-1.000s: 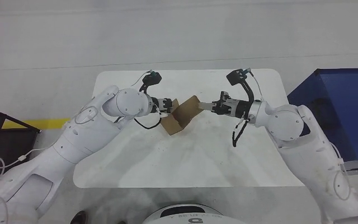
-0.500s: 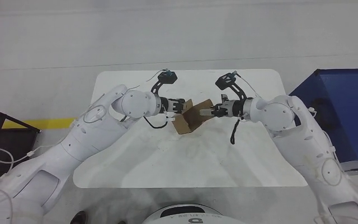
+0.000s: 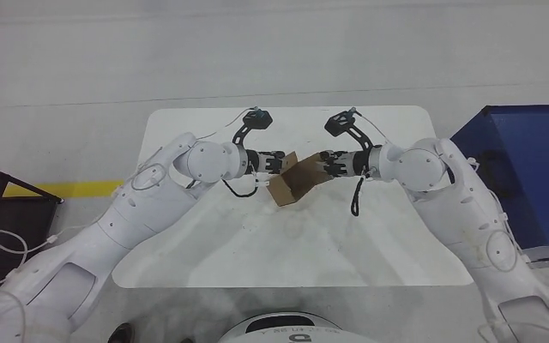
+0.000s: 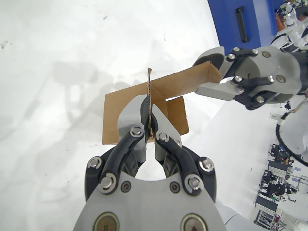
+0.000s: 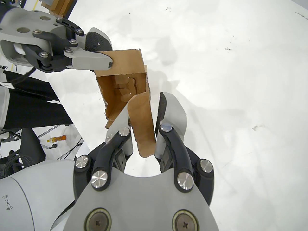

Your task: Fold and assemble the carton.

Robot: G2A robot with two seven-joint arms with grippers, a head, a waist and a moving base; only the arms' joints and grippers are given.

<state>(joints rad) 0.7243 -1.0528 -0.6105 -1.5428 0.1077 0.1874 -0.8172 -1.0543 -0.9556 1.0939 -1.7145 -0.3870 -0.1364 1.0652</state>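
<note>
The carton sits over the far middle of the table, between my two claws, and is opened into a box shape. Its inner end looks already folded in, so I judge the assembly roughly half done. My left claw is clamped on one wall edge. My right claw sits around the opposite flap, though I cannot tell whether it presses. The open-end flaps remain to be folded shut.
</note>
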